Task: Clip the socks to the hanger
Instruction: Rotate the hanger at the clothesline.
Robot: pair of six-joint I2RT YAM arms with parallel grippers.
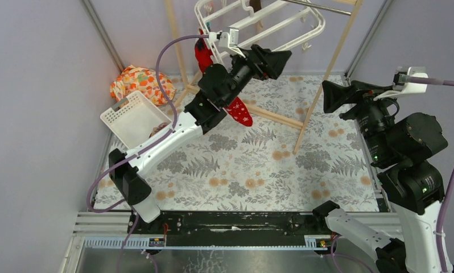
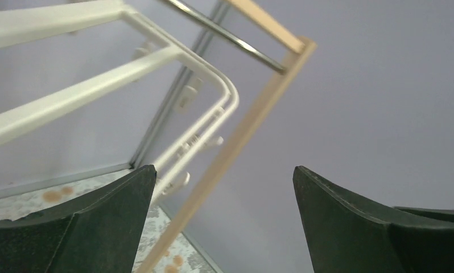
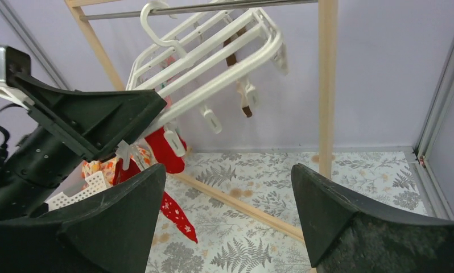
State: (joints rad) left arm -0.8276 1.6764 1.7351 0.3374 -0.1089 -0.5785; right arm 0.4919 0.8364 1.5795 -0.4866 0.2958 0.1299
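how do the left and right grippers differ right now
The left gripper is raised right beside the hanger; the right gripper sits off to the right, well apart from the hanger. The left gripper aims past it at the wall; the right gripper faces the hanger. Both are open and hold nothing.

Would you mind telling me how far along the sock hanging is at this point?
Done: red socks hang clipped under the hanger, and a darker piece hangs farther back. In hand: nothing; the left gripper by the hanger and the right gripper are both open and empty. Left: possibly something in the basket, partly hidden.
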